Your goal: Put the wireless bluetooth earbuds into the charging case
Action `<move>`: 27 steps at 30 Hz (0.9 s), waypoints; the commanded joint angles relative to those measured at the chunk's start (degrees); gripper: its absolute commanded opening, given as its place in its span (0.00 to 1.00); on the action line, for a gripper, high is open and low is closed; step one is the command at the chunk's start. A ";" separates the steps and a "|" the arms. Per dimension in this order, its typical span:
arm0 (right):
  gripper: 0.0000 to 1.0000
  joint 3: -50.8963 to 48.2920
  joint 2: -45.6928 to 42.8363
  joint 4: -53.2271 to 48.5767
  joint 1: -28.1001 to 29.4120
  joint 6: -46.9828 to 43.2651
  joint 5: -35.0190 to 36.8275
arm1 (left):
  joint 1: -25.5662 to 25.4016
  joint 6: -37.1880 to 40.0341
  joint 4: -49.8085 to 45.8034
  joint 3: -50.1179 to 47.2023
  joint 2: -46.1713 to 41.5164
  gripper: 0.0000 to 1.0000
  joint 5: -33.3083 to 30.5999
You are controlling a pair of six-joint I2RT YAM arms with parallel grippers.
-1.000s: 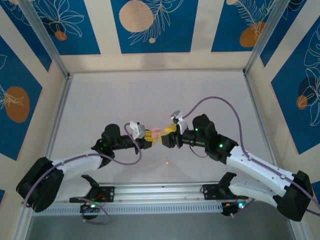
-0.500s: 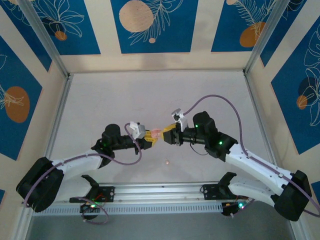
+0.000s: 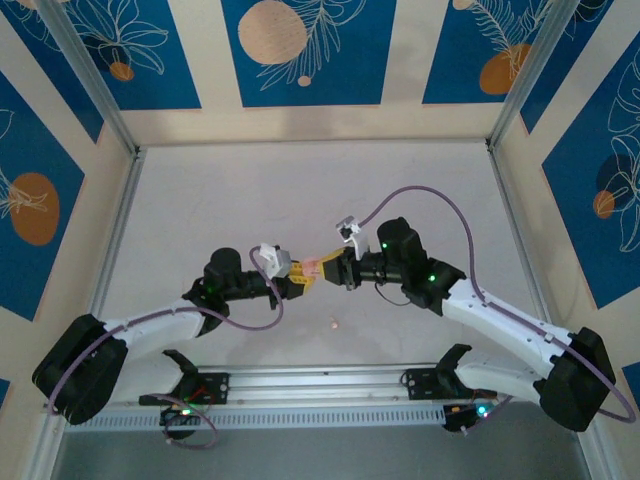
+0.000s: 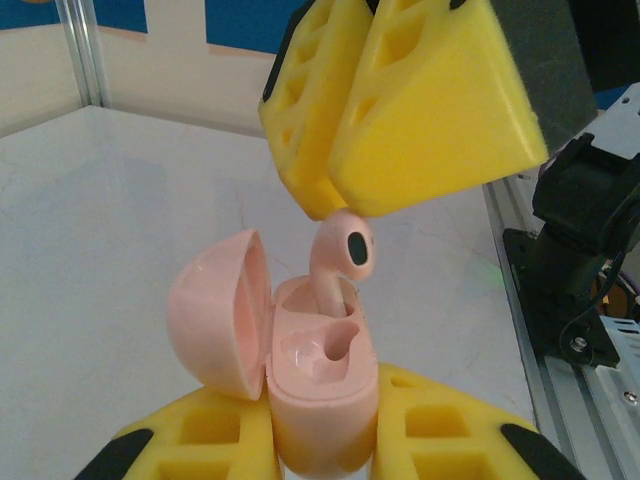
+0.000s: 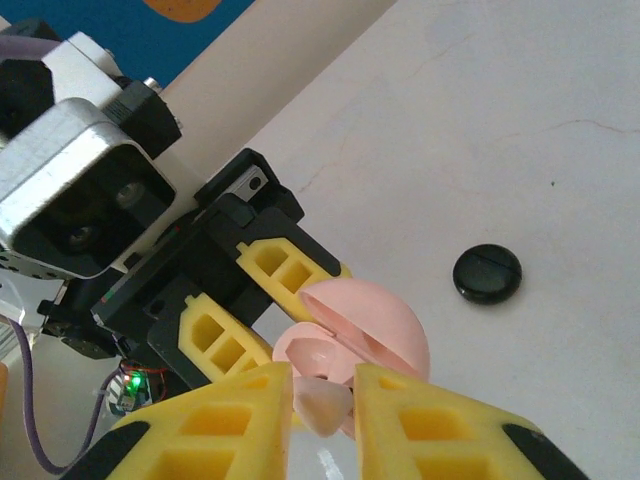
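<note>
My left gripper (image 4: pixel 320 445) is shut on the body of a pale pink charging case (image 4: pixel 322 395), held upright with its domed lid (image 4: pixel 215 310) swung open to the left. Directly above, my right gripper (image 5: pixel 322 400) is shut on a pale pink earbud (image 4: pixel 345 250). The bud's stem reaches down into the case's far slot, while the near slot is bare. From the top view the two grippers meet tip to tip over the table's middle, left gripper (image 3: pixel 300 275) and right gripper (image 3: pixel 328 266), with the case (image 3: pixel 313 267) between them.
A second pale pink earbud (image 3: pixel 333 323) lies loose on the table in front of the grippers. A round black case (image 5: pixel 487 273), closed, rests on the white table beyond the pink lid. Patterned walls enclose the table on three sides.
My right gripper has slid left toward the case and its jaws have closed around the pink earbud. The left arm has stayed still with the case.
</note>
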 commanded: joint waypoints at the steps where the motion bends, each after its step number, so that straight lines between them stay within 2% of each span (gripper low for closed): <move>1: 0.19 1.73 1.09 -0.55 -0.46 0.23 -1.51 | -0.27 0.78 0.43 0.56 -1.19 0.19 0.54; 8: 0.16 1.55 1.67 -2.75 -0.57 -0.09 -1.91 | -0.27 0.92 -0.05 0.64 -1.37 0.20 0.38; 16: 0.16 2.51 1.15 -8.11 -0.56 -1.55 0.92 | -0.21 1.41 -1.39 0.52 -2.58 0.20 0.19; 18: 0.18 2.86 0.82 -8.34 -0.63 -1.77 1.13 | -0.19 1.54 -1.87 0.45 -3.07 0.20 0.05; 24: 0.31 3.29 -2.37 -6.39 -0.54 -1.29 -0.19 | -0.28 2.00 -3.24 0.20 -4.18 0.19 -0.63; 27: 0.32 3.61 -3.65 -5.66 -0.01 -0.79 -0.84 | -0.24 2.24 -3.62 0.12 -4.42 0.19 -0.93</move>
